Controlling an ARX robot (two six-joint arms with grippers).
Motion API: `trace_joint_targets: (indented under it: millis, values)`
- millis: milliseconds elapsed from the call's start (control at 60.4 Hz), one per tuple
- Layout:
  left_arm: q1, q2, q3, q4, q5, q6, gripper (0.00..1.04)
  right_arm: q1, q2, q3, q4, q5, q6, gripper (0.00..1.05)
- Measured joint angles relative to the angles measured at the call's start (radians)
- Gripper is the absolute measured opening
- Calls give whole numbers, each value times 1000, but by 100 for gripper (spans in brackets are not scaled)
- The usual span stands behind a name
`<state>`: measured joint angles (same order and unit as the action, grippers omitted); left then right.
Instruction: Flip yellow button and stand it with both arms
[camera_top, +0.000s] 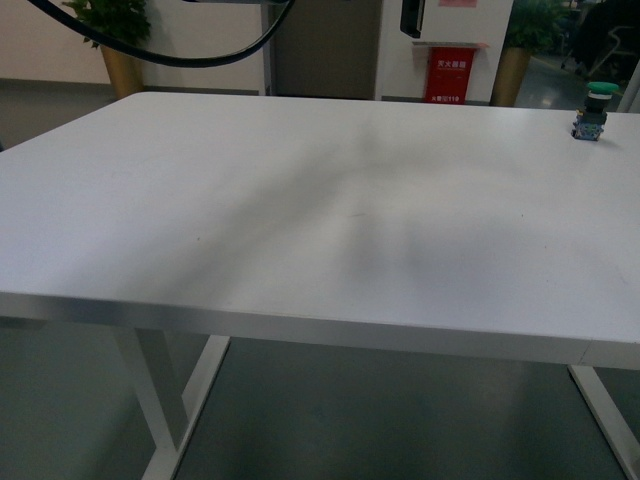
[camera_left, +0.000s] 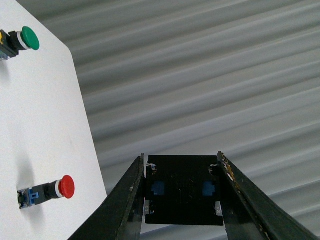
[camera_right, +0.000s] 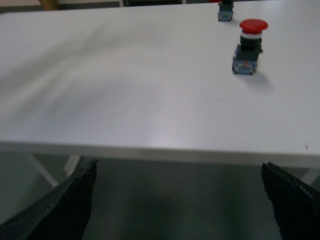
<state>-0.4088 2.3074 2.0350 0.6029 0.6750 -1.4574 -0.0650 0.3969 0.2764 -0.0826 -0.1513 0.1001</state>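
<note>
Yellow button's black block in view; also red button (camera_right: 248, 47), green button (camera_top: 601, 92). Left gripper (camera_left: 181, 160) closed on the block, right gripper (camera_right: 179, 165) spread wide, empty. I judge it light, rigid; pinch the block.

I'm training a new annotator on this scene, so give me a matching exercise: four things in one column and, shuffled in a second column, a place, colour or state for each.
Column one:
1. green button
2. red button
3. left claw
4. table

Column two:
A. white
B. closed, holding the yellow button's block
C. upright, seen only in the wrist views
D. far right in the front view

Pairs: 1-D, 2-C, 3-B, 4-A.
</note>
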Motion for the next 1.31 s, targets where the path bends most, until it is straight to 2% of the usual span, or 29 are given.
trace_joint_targets:
  millis: [149, 215, 281, 414, 596, 745, 844, 960, 1307]
  values:
    - [-2, 2, 12, -14, 0, 0, 36, -166, 347, 394, 85, -253, 308, 98]
    - [-2, 2, 24, -14, -6, -2, 36, -203, 456, 522, 116, -340, 467, 98]
    - [-2, 2, 30, -13, -14, -5, 36, -216, 577, 624, 183, -408, 698, 98]
    - [-2, 10, 31, 2, -27, -17, 36, -177, 723, 656, 293, -387, 1009, 98]
    - [-2, 34, 34, 20, -47, -45, 36, -48, 882, 604, 518, -227, 1288, 98]
    - [-2, 40, 37, 19, -48, -58, 36, 48, 978, 598, 712, -113, 1389, 98]
    - [-4, 44, 54, 15, -51, -65, 36, 90, 1064, 617, 795, -96, 1426, 98]
    - [-6, 51, 77, 10, -51, -72, 36, 123, 1160, 660, 869, -79, 1402, 98]
    - [-14, 68, 117, -32, -47, -72, 36, 167, 1261, 830, 890, -52, 1371, 98]
